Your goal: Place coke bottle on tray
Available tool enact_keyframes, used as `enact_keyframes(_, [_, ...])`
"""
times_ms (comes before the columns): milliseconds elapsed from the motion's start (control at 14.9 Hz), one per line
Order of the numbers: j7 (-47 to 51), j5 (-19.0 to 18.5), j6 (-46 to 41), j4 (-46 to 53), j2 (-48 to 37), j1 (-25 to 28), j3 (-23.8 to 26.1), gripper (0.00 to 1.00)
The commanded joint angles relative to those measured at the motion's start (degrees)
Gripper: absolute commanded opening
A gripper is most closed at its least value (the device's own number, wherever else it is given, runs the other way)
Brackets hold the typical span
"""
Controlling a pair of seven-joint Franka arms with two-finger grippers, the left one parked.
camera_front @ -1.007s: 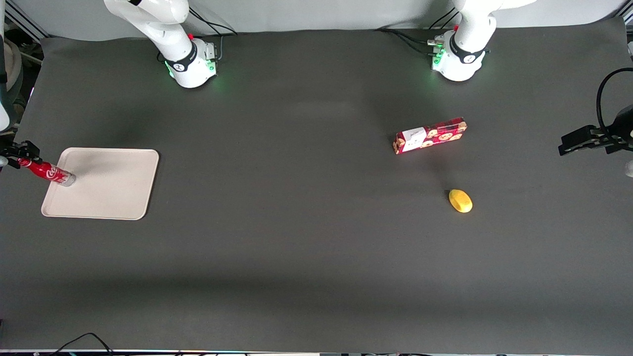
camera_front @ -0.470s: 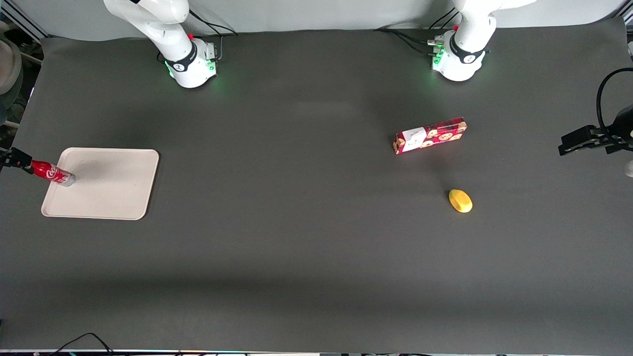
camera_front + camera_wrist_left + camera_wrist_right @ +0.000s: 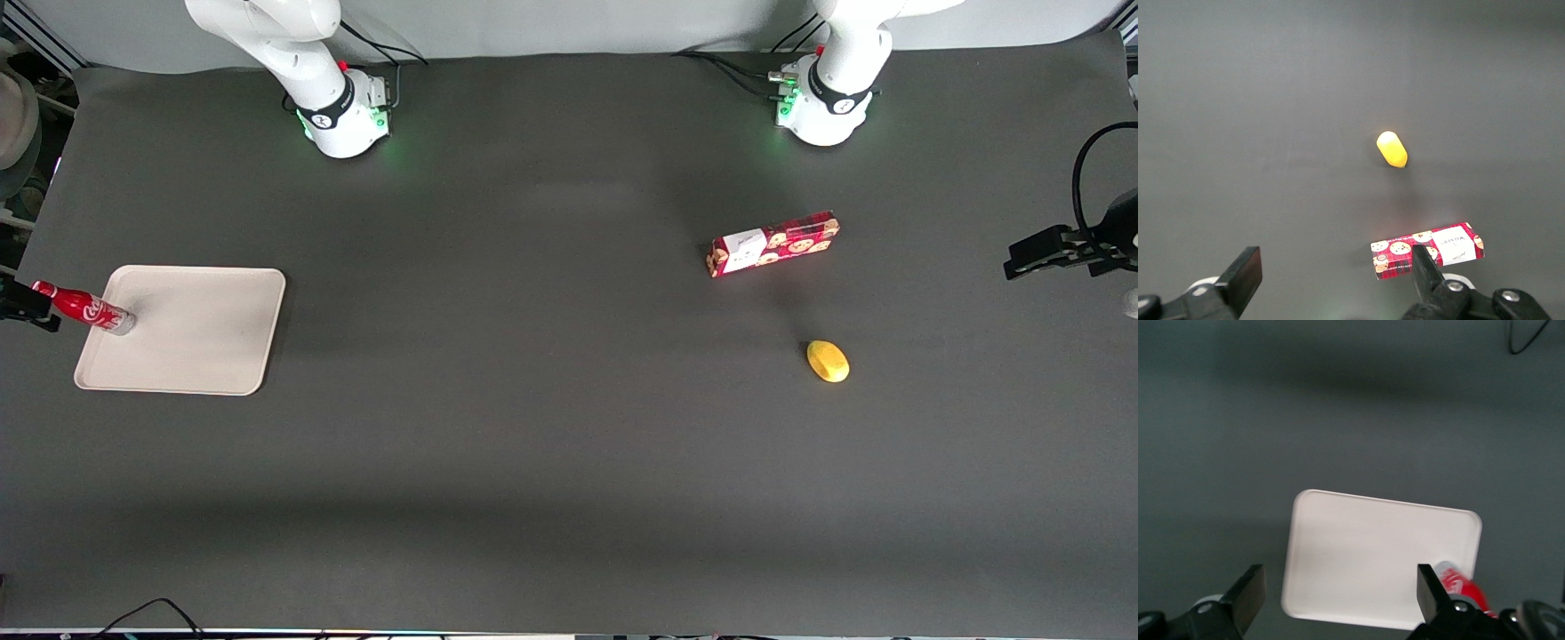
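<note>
Front view: I found the small red-capped coke bottle [image 3: 83,308] standing on the flat beige rectangular tray [image 3: 204,342], at the tray's edge nearest the working arm's end of the table. The black gripper [image 3: 22,302] sat well higher than its cap, apart from it. I judged a sideways drift of the arm would pass above the bottle.

Right wrist view: the gripper [image 3: 1338,600] was spread wide, holding nothing. The bottle [image 3: 1463,589] showed red label and clear base, slim and easily tipped, near the tray's [image 3: 1365,553] rim.
</note>
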Motion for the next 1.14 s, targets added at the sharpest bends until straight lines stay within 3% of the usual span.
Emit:
enact_keyframes(0, [11.3,-1.2,-11.4,8.5,0.7,0.2,7.9,1.00])
enact_keyframes(201, [18.5,0.7,-19.2,13.7,-0.6,0.2,12.5,1.00])
enact_keyframes(336, [23.9,3.2,-19.8,13.8,-2.7,0.2,14.2,1.00])
enact_keyframes(470, [24.6,2.8,-20.2,13.5,-3.4,0.2,15.5,1.00])
enact_keyframes(1075, [23.6,2.6,-20.3,8.7,-5.3,-0.4,13.3,1.00])
